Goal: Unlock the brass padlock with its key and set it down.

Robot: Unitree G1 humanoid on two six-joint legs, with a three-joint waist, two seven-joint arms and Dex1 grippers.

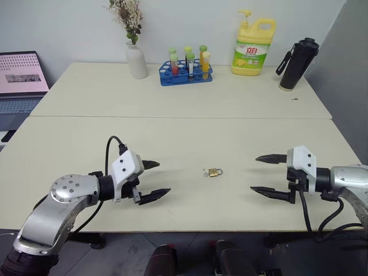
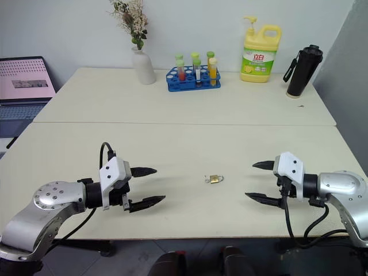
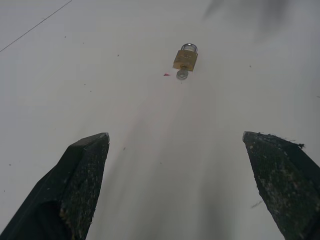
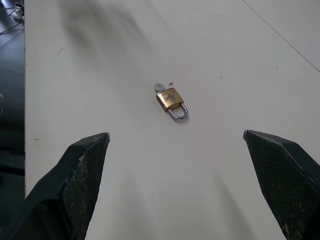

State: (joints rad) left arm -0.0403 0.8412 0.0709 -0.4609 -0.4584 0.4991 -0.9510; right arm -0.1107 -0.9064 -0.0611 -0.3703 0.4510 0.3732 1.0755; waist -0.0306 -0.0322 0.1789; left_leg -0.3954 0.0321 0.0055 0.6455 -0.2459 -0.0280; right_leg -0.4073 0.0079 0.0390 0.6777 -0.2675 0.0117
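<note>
The brass padlock [image 1: 215, 172] is lying flat on the desk [image 1: 172, 132], roughly midway between the desk's left and right edges and nearer its front edge than the seam that crosses the middle. The key [image 4: 159, 87] is sitting at the padlock's base — its round silvery head is touching the brass body, and it looks to be seated in the keyhole, though the blade itself is hidden. The thin shackle [image 4: 179, 113] is pointing away from the key and appears closed into the body; I cannot tell for certain whether it is latched.

The left claw [image 1: 150, 180] is hovering over the desk near the front edge, well apart from the padlock on its left side, fingers spread wide and gripping nothing. The right claw [image 1: 270, 173] is mirroring it on the opposite side, also wide open and empty, aimed inward at the lock.

Judging from this, the task is barely starting: nothing is being held, the key is not being turned, and the lock is looking shut. What is remaining is steadying the padlock with one claw, pinching and turning the key with the other, freeing the shackle, then setting the lock down.

Along the far edge a vase [image 1: 137, 60], a rack of tubes [image 1: 186, 72], a yellow bottle [image 1: 252, 49] and a black flask [image 1: 298, 64] are standing clear.
</note>
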